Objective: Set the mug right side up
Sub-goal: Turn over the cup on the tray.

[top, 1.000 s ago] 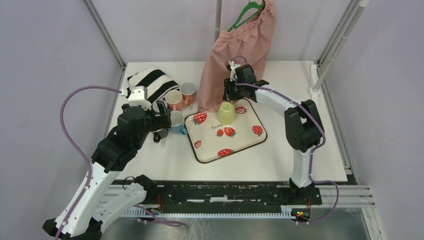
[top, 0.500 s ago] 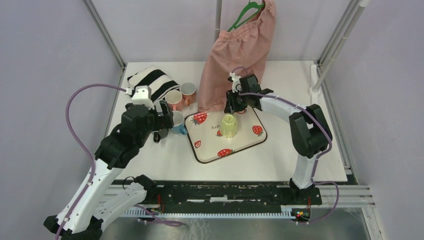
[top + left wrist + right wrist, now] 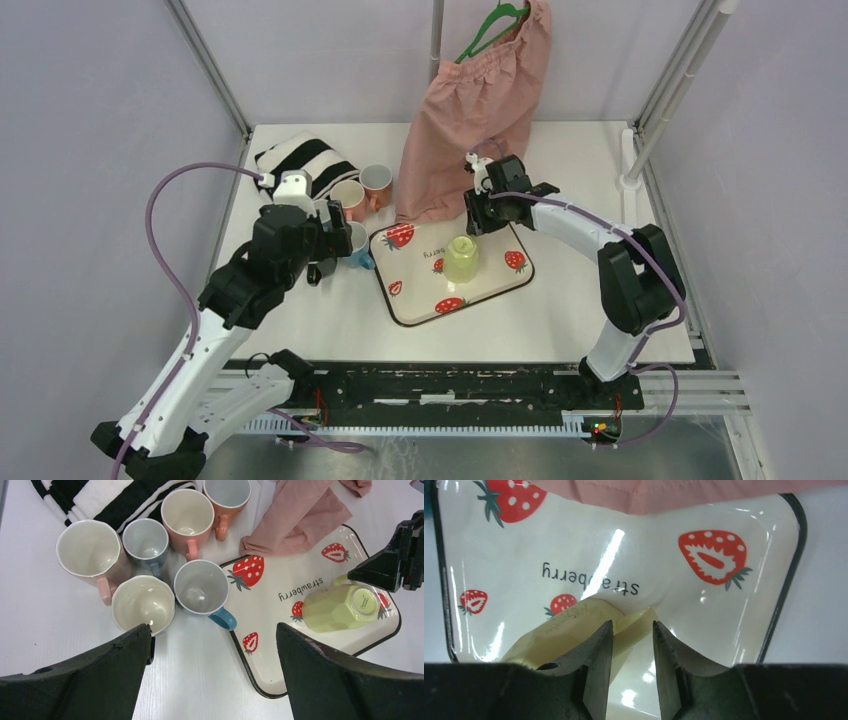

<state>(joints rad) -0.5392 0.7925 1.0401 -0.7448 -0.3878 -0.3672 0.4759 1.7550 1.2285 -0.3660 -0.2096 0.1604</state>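
Note:
The yellow mug (image 3: 461,259) stands upside down on the strawberry tray (image 3: 500,285), its base facing up. In the left wrist view the mug (image 3: 340,607) shows its base, with the right gripper (image 3: 395,565) at its far side. My right gripper (image 3: 478,222) is part open around the mug's handle. In the right wrist view the handle sits between the fingertips of the right gripper (image 3: 633,625), the mug body (image 3: 569,630) lies to the left, and the tray (image 3: 724,610) is beneath. My left gripper (image 3: 212,630) hangs open and empty above the table, left of the tray (image 3: 300,645).
Several upright mugs (image 3: 350,200) cluster left of the tray, a blue-handled one (image 3: 202,587) nearest its edge. A striped cloth (image 3: 300,165) lies behind them. Pink shorts (image 3: 470,110) hang on a hanger, their hem draped onto the tray's far edge.
The mug has moved toward the near side of the tray and stayed upside down, moving with the right gripper. The left arm shifted slightly right.

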